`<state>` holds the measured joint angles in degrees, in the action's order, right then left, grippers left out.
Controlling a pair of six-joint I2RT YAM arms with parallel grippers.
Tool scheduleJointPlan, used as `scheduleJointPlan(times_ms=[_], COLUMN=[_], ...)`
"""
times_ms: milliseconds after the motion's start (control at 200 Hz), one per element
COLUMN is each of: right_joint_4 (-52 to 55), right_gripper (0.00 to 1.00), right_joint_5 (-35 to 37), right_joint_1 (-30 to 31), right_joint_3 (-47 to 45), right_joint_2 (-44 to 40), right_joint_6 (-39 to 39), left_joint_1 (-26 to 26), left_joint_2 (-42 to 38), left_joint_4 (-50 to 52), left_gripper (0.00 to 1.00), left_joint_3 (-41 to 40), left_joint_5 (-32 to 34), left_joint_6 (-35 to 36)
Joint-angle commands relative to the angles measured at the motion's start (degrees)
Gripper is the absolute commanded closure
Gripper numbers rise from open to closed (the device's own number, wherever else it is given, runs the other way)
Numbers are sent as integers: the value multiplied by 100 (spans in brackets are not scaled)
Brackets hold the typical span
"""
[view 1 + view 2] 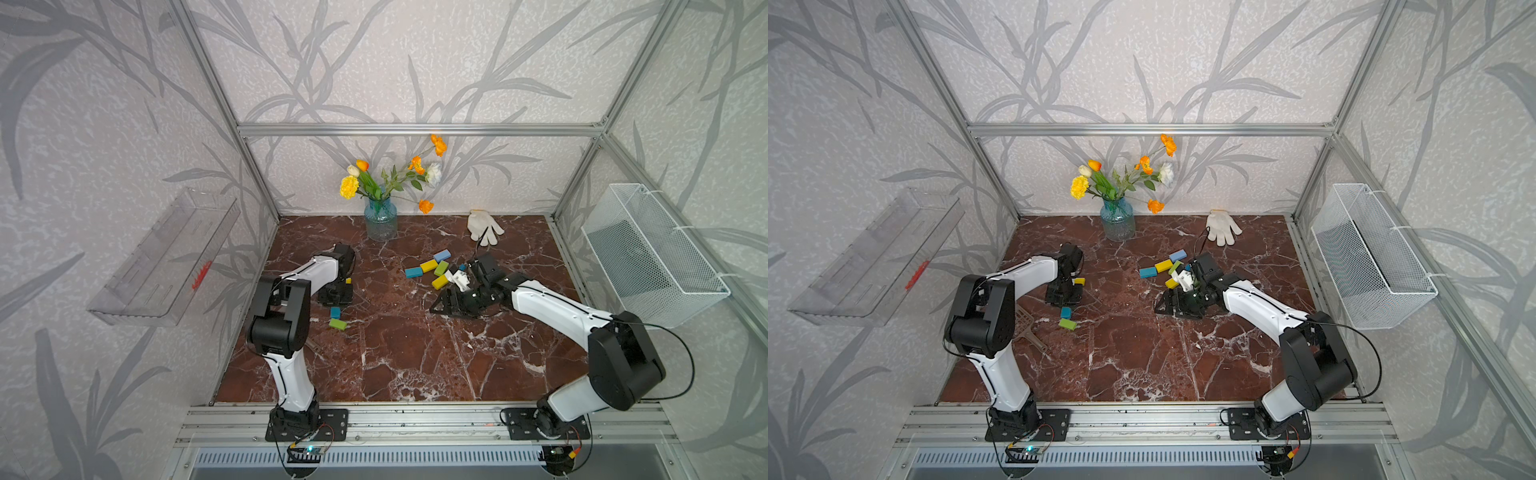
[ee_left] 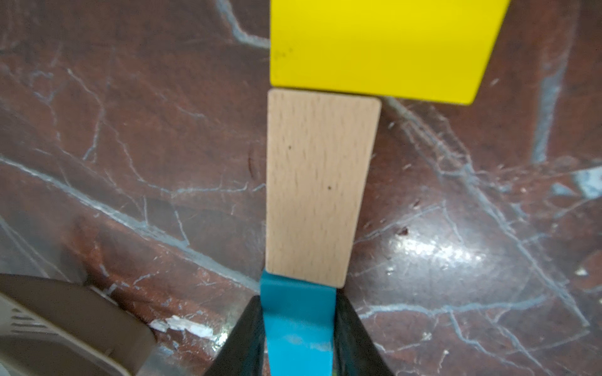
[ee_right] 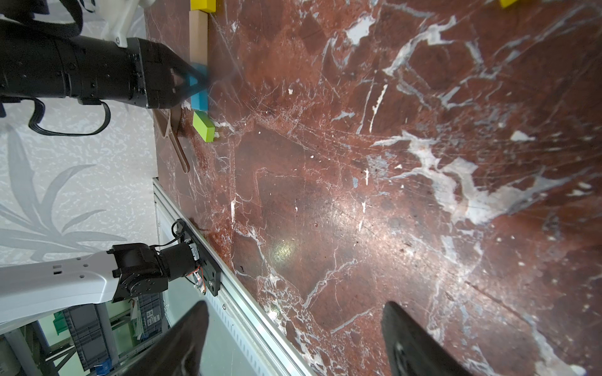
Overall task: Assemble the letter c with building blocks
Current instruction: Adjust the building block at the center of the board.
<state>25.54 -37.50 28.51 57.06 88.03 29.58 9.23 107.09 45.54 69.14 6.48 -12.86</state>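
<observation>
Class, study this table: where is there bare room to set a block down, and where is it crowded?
Free: the wide marble between both arms, from the green block to the front rail; also between vase and glove. Crowded: the loose blocks by the right gripper, and the block row at the left gripper.

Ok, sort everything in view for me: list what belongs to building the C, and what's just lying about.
For the job: teal block between the left gripper fingers, tan block, yellow block, green block, loose cluster of blocks.

Lying about: flower vase, white glove, brown scoop, clear tray, wire basket.
</observation>
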Motion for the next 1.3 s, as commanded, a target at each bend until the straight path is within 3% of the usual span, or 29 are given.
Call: scheduleJointPlan(times_ms=[0, 520, 845, 1105, 1295], right_joint_4=[-8, -47, -73, -84, 21], right_gripper=[17, 17, 17, 17, 17], right_joint_5=[5, -3, 15, 23, 134], right_joint_1=[32, 59, 70, 77, 84], right_joint_3=[121, 90, 76, 51, 100], right_joint_2=[-128, -93, -102, -75, -53], right_joint_6=[30, 48, 49, -12, -159], left_joint_1=[-33, -23, -27, -27, -27], left_joint_2=[51, 47, -63, -708, -1151], left_joint_4=[-20, -32, -53, 24, 506], left_gripper=[66, 66, 59, 55, 58], left_joint_3=[-15, -9, -32, -152, -201], left_joint_5=[-76, -90, -20, 42, -187], left_joint_6=[85, 108, 69, -208, -627])
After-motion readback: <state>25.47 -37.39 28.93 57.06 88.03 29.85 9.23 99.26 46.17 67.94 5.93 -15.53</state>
